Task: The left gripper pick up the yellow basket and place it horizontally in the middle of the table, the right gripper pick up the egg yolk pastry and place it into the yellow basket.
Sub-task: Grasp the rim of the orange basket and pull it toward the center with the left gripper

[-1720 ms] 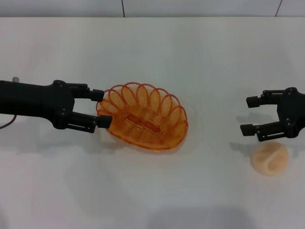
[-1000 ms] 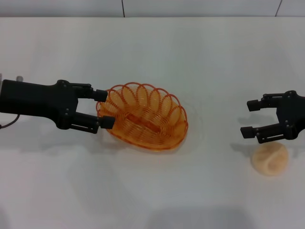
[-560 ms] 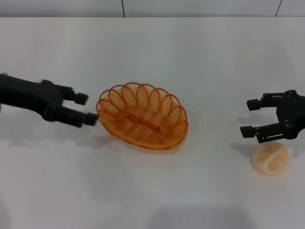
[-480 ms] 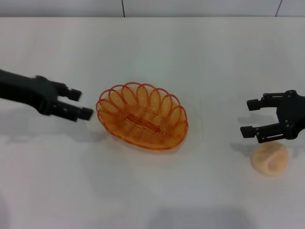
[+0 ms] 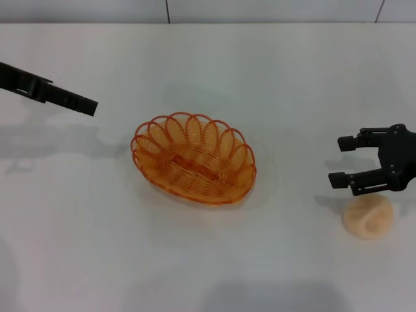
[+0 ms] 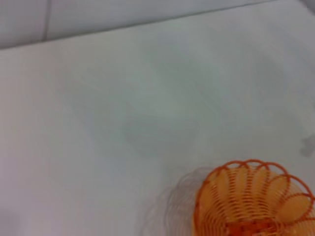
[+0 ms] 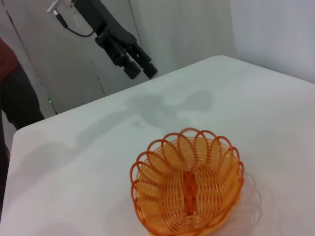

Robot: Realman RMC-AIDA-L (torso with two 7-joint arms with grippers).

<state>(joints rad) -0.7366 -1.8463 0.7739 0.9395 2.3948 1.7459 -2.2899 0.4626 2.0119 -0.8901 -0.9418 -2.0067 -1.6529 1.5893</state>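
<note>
Basket (image 5: 194,160) sits upright on the table (image 5: 208,65) near its middle, long axis running roughly nine to three with a slight tilt, empty, nothing touching it. Left gripper (image 5: 86,106) is well apart from it at about ten o'clock, raised off the surface; its fingers are spread. Judgement: the basket placement is still in hand, and the pastry step has not begun.

Right gripper (image 5: 338,160) hovers at the basket's three o'clock, well apart, jaws spread fairly wide and empty. Egg yolk pastry (image 5: 368,217) lies on the table just below it at about five o'clock, not between the fingers.

Next move calls for bringing the left gripper to the basket's left rim while the right one stays still; later the right one is to drop over the pastry, closing gently, then carrying it toward nine o'clock into the basket.
</note>
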